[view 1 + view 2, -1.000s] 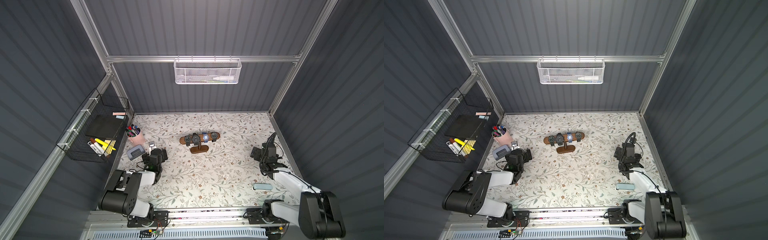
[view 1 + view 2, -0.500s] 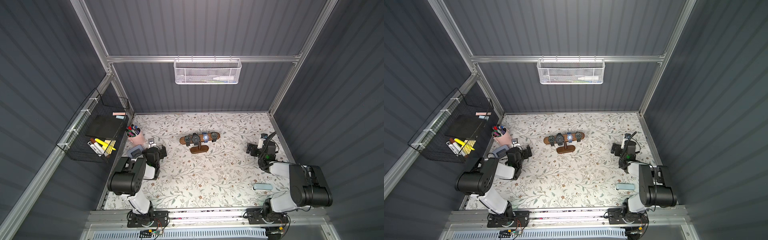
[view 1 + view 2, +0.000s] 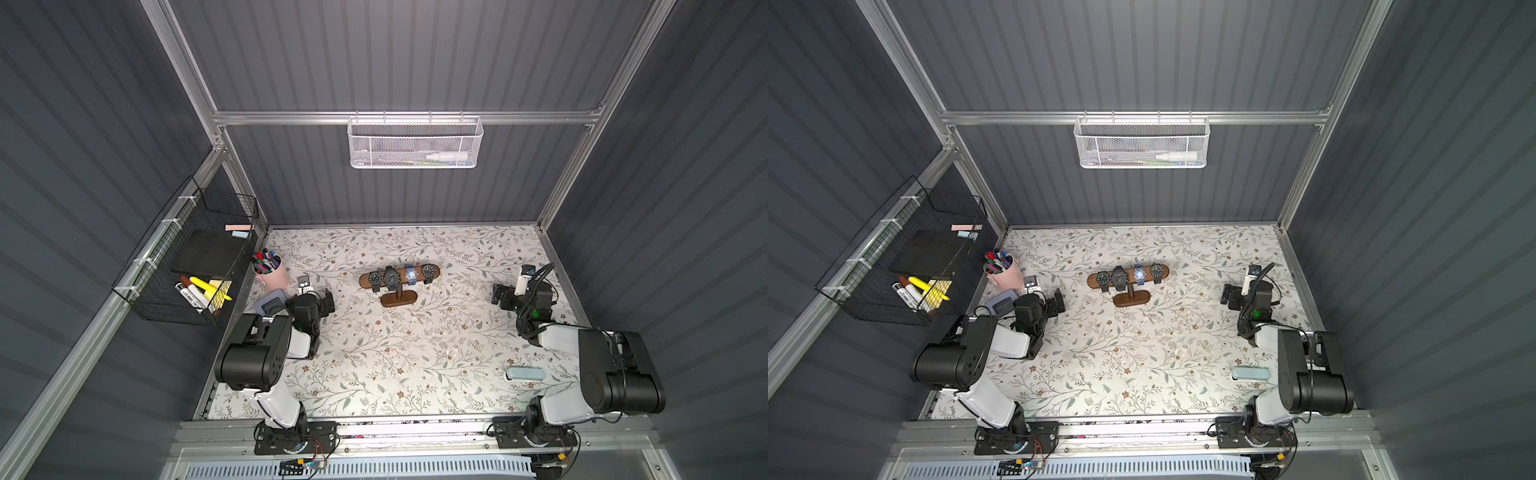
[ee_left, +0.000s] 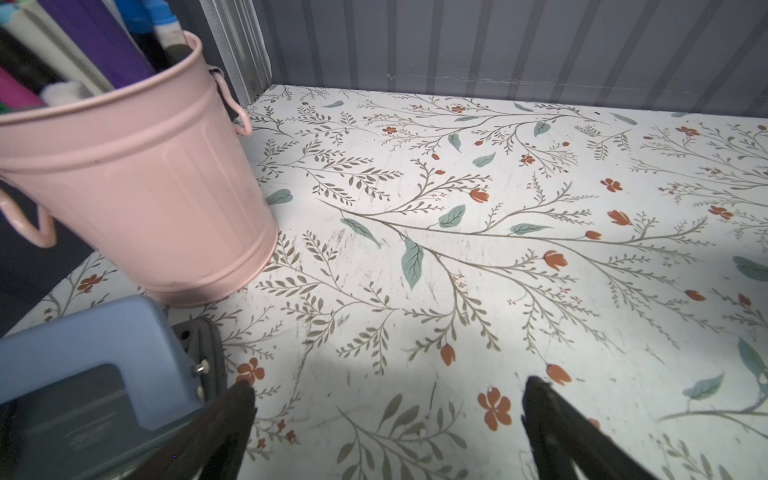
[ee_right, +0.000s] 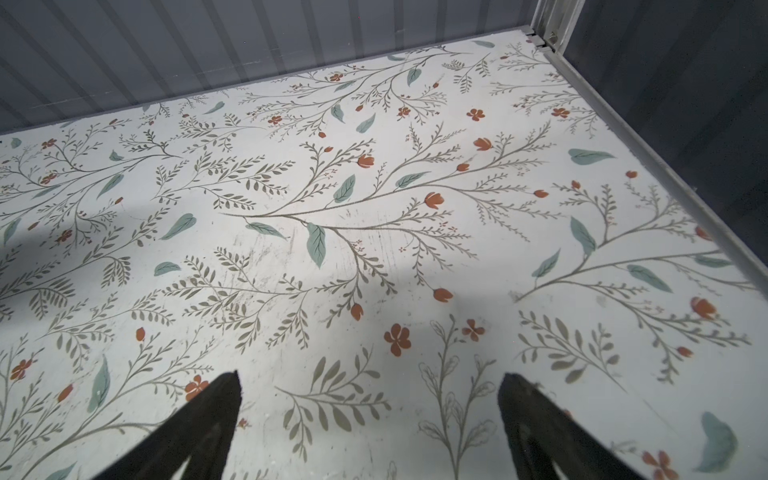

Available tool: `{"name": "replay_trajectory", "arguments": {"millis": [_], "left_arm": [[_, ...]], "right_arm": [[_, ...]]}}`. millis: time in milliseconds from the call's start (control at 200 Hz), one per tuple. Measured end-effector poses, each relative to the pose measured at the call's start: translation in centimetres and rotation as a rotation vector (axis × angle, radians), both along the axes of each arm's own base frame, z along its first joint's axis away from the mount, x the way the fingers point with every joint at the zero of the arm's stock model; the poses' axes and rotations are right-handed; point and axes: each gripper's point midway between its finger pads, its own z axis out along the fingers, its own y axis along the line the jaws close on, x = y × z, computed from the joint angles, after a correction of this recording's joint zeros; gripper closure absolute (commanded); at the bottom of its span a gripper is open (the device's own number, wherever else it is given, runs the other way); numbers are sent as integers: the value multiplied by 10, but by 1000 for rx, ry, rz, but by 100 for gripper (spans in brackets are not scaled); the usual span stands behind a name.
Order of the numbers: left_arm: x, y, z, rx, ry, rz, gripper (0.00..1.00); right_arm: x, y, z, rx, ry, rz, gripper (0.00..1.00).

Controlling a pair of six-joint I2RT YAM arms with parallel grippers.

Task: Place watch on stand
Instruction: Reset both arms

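Left wrist view shows me the left hand (image 4: 388, 386) spread wide. Its two dark fingertips sit well apart at the bottom of the frame, with only the white floral-printed desk (image 4: 457, 249) between them. A pink ribbed metal bucket (image 4: 158, 187) full of markers fills the upper left of that frame. A blue-grey boxy plastic device (image 4: 83, 353) sits in the lower left, just beside one fingertip; I cannot tell whether they touch. The right wrist view gives me the right hand (image 5: 370, 377) the same way: fingers wide apart, gripping nothing, bare desk beneath.

In both top views the dark brown wooden T-shaped stand (image 3: 400, 298) is upright on its oval base, a little below the centre of the frame and well apart from both hands. Its long flat bar carries four watches side by side: three black wristwatches (image 3: 390, 276) and one blue wristwatch (image 3: 411, 274), the blue one third from the left. A pale blue oblong object (image 3: 524, 374) lies flat on the desk at the lower right, near the right arm. A black wire basket (image 3: 183, 257) on the wall at the left of the frame holds markers. A white mesh basket (image 3: 415, 141) hangs at the top centre.
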Motion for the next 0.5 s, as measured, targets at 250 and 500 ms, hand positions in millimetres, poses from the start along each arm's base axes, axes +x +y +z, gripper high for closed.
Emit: {"name": "replay_trajectory", "arguments": {"millis": [250, 500], "left_arm": [[0, 0, 0, 0, 0, 0, 0], [0, 0, 0, 0, 0, 0, 1]], "right_arm": [[0, 0, 0, 0, -2, 0, 1], [1, 2, 1, 5, -6, 10, 1]]}}
